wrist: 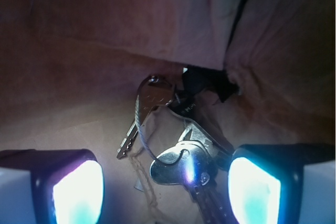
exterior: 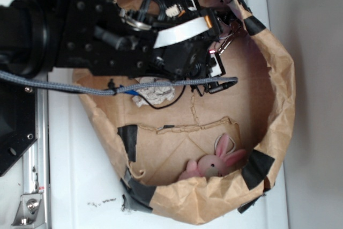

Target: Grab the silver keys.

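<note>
Between the two glowing fingertips in the wrist view lay the silver keys [wrist: 178, 145], flat on the brown paper floor of the bag [exterior: 278, 79], hard against its far wall. The bunch sat off-centre, toward the right fingertip [wrist: 252, 187]: one rounded head and its ring were just beside that tip, while a second key ran up and to the left, its head farther away and its blade pointing down toward the near left. A dark clip part lay at the far end, by the fold in the wall.

The pincer [wrist: 165, 190] stood apart, empty, with the keys below the gap and slightly ahead of it; I judged it would need a small shift to the right before closing.

From the exterior view the keys were barely visible, mostly covered by the black arm, and a fingertip could be made out there. A crumpled white paper wad [exterior: 155, 92] showed under the arm, and a pink plush bunny [exterior: 214, 163] lay well apart.
</note>
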Robot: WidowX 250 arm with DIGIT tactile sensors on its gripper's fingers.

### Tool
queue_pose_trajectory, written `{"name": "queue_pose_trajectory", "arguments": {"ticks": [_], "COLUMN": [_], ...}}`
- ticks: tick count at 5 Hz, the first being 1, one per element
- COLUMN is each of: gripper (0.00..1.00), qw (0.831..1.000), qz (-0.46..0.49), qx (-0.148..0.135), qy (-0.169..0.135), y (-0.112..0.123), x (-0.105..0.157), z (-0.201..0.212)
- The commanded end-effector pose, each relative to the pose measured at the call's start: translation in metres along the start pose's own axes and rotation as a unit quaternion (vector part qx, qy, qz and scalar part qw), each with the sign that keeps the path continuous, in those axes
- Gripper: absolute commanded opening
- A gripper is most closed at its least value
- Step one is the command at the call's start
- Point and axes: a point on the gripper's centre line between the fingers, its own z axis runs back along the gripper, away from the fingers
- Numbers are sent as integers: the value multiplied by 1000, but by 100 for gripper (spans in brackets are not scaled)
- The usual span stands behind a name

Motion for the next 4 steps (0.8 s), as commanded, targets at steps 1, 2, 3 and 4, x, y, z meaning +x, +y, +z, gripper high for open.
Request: {"name": "queue_pose_trajectory", "arguments": {"ticks": [1,2,3,4], "gripper": [100,0,0,0], "qw": [999,999,1000,1000], "qz": [4,13,9,13], "qx": [4,0,-9,-9], "qy": [-32,-32,-25,-22], "y": [-16,-12,-9,-8], "x": [19,18,17,18], "z": [-17,-18,-14,-13]}}
